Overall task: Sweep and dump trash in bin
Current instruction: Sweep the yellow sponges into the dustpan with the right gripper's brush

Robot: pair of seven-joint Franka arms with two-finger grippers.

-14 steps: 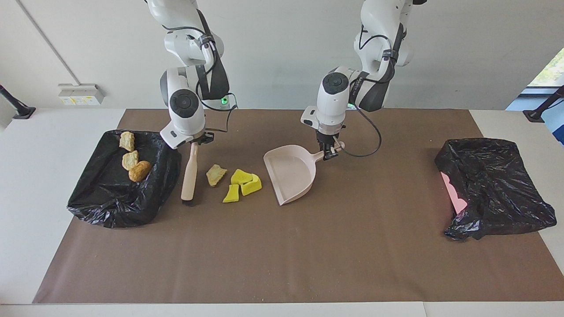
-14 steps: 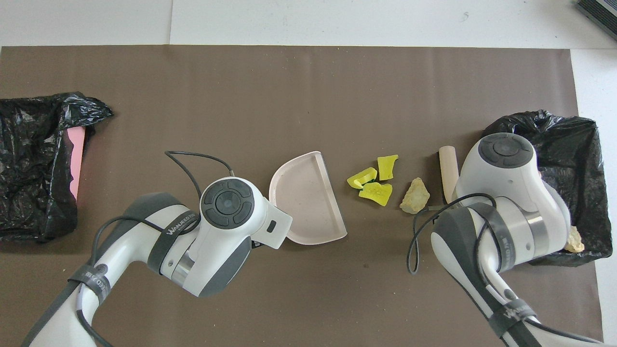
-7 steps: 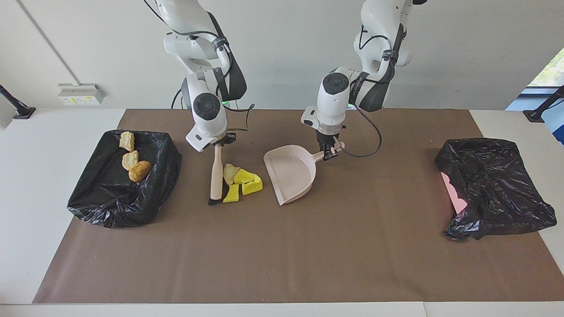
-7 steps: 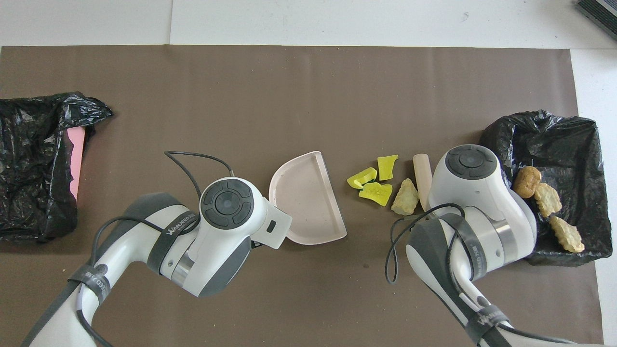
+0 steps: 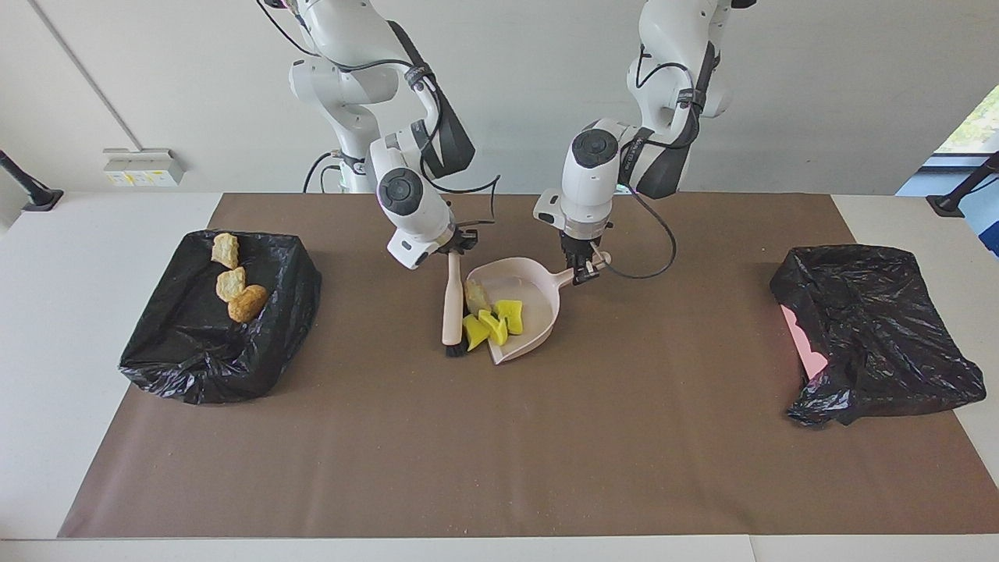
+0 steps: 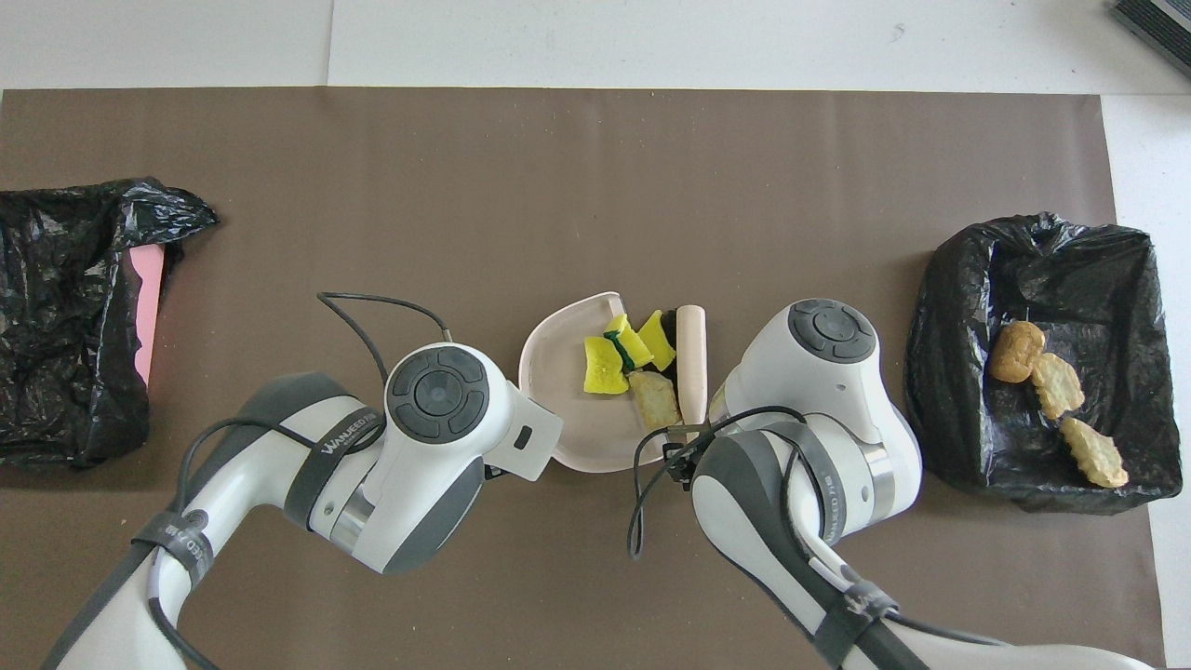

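Observation:
The pale pink dustpan [image 5: 538, 282] lies mid-table, its mouth toward the right arm's end; it also shows in the overhead view [image 6: 558, 381]. My left gripper [image 5: 582, 269] is shut on its handle. My right gripper [image 5: 453, 251] is shut on the beige-handled brush [image 5: 451, 306], which stands against the pan's mouth [image 6: 690, 358]. The trash lies in the pan at the mouth: yellow sponge scraps [image 5: 509, 314] [image 6: 605, 368] and one golden-brown bread chunk [image 5: 475, 296] [image 6: 654, 398]. One yellow scrap [image 5: 474, 330] sits at the pan's lip against the brush.
A black-bag-lined bin [image 5: 195, 351] [image 6: 1098, 270] at the right arm's end holds three bread chunks [image 5: 234, 285]. Another black-bag bin [image 5: 874, 328] [image 6: 56, 316] with a pink edge showing stands at the left arm's end. Brown mat [image 5: 499, 453] covers the table.
My right gripper has swept the brush toward the left arm's end, pushing the bread chunk and yellow scraps from the mat into the dustpan. The left gripper and dustpan have stayed still.

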